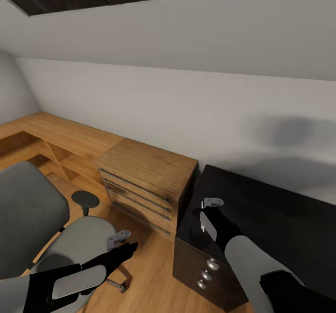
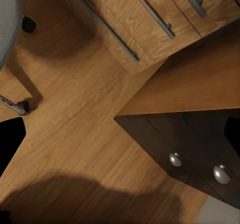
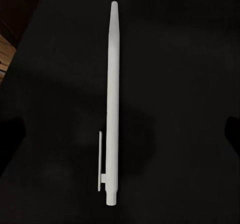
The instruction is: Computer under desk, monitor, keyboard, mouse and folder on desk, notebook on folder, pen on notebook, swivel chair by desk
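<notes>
Mid-task, by the look of it: pen [image 3: 112, 103] lying loose on the desk [image 1: 280, 219], right gripper [image 1: 207, 212] hovering spread above. Swivel chair [image 1: 56, 229] seat bare, near the desk; left gripper [image 1: 122, 244] state unclear.

I am looking over all three views and I am finding no text, label, brand, number or sign that can be read. The pen [image 3: 112, 103] is showing a plain white barrel with no printing, the desk [image 1: 261, 210] is showing a bare black top, and the dresser [image 1: 144, 182] fronts are showing only wood grain and bar handles.
</notes>
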